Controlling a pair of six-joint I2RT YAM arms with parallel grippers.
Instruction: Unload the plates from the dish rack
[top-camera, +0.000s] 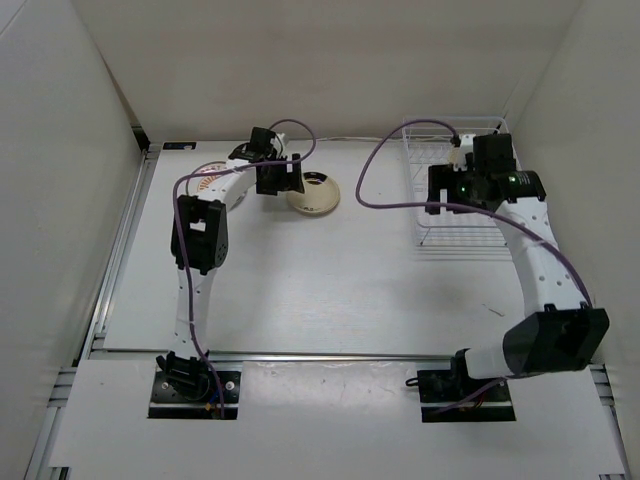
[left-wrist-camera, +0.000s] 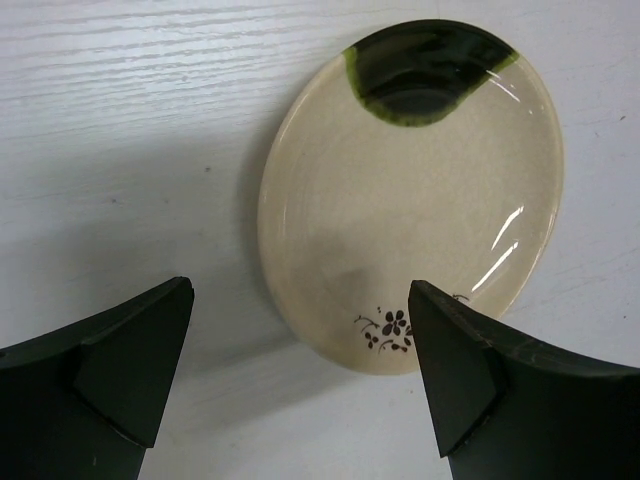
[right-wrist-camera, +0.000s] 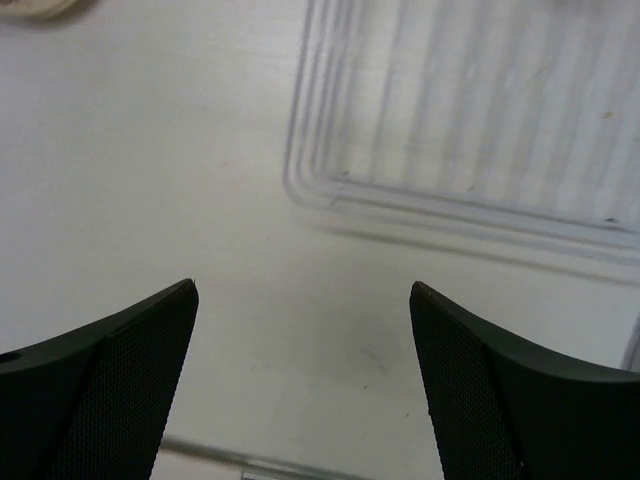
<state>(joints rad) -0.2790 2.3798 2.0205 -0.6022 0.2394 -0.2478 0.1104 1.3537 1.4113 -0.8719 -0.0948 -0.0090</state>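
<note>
A cream-yellow plate (top-camera: 316, 194) with a dark green patch and a small flower motif lies flat on the table at the back centre. It fills the left wrist view (left-wrist-camera: 410, 190). My left gripper (top-camera: 272, 180) is open and empty just left of it, and in the left wrist view (left-wrist-camera: 300, 375) its jaws stand wide apart at the plate's near edge. A plate with an orange-red pattern (top-camera: 207, 181) lies partly hidden behind the left arm. The white wire dish rack (top-camera: 460, 225) stands at the back right. My right gripper (top-camera: 441, 190) hovers over its left side, open and empty (right-wrist-camera: 300, 385).
White walls close in the table at the back and on both sides. The right wrist view shows the rack's wire base (right-wrist-camera: 470, 110) and a plate's edge (right-wrist-camera: 35, 8) in the top left corner. A bit of a cream plate shows in the rack, behind my right gripper.
</note>
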